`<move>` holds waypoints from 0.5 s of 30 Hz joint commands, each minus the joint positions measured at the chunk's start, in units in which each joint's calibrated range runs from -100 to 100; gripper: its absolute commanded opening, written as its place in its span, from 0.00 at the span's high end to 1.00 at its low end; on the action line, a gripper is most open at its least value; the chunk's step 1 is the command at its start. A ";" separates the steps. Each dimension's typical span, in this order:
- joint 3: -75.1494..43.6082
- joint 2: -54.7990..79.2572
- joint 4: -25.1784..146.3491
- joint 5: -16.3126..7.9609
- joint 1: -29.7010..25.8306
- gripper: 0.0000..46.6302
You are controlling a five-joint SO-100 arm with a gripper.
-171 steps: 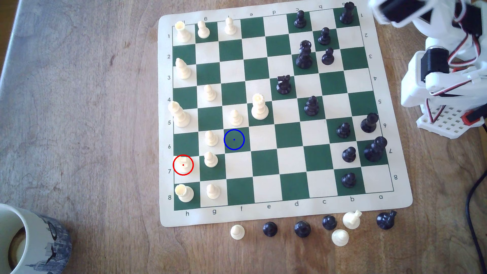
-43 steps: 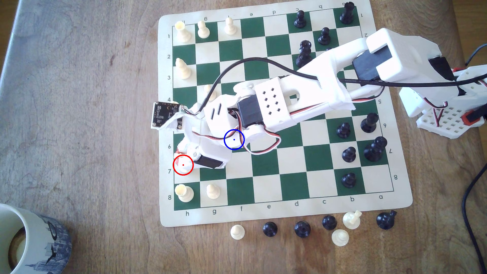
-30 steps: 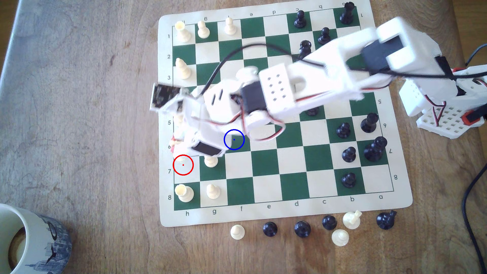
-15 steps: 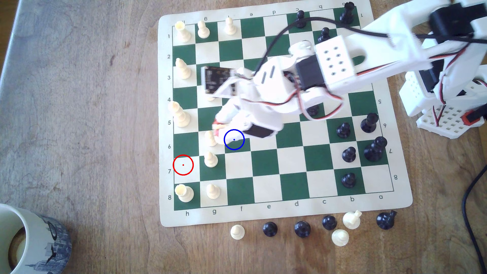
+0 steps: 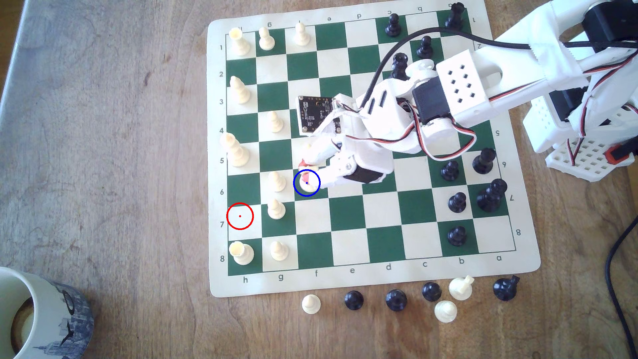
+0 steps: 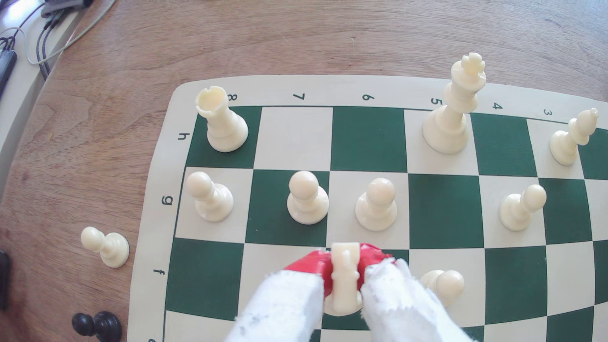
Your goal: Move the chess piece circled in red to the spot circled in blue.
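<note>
While gripper (image 6: 343, 278) clamps knight (image 6: 344, 279), wood table (image 5: 103, 138).

In the exterior view, most of the spot circled in blue (image 5: 312, 193) is covered by the chess piece circled in red (image 5: 308, 184) and by the gripper (image 5: 310, 172); whether the piece's base touches the square cannot be told. In the wrist view the base shows between the white-wrapped fingers (image 6: 289, 302), and the fingers are cut off by the picture's edge. A black queen (image 5: 399, 65) is partly hidden behind the arm (image 5: 459, 86). A mug (image 5: 38, 310) is cut off at the exterior view's left and bottom edges. A bishop (image 6: 574, 141) sits close to the wrist picture's edge, stretched by the lens. The upper column letters on the chess mat (image 5: 524, 241) are upside down.
</note>
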 commanded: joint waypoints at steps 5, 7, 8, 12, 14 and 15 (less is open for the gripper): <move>-1.28 5.37 -5.92 0.29 0.96 0.99; -1.64 6.73 -6.82 0.44 1.59 0.99; -1.73 7.07 -7.06 0.54 1.74 0.99; -1.91 7.66 -7.39 0.73 1.90 0.99; -2.00 8.17 -7.97 0.73 1.82 0.99; -2.55 8.94 -8.21 0.73 1.82 0.99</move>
